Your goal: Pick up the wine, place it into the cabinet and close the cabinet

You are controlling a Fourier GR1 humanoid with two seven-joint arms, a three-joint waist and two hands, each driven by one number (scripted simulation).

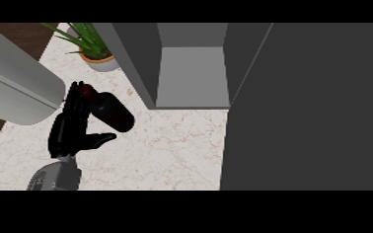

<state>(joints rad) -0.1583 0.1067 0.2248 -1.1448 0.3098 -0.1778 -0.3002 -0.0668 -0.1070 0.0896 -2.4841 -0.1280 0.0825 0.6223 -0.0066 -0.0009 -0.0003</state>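
A dark wine bottle (111,109) stands upright on the marble counter (175,153), neck pointing up-left in the view. My left hand (71,127) rests just left of it, fingers straight along the bottle's side and thumb stretched out below it; the hand is open and not curled round the bottle. The grey cabinet (191,74) stands at the back with its inside shelf showing. Its open door (299,108) fills the right side of the view. My right hand does not show.
A potted green plant (91,44) stands at the back left beside the cabinet. A large grey rounded object (22,89) covers the left edge. Bare marble lies in front of the cabinet opening.
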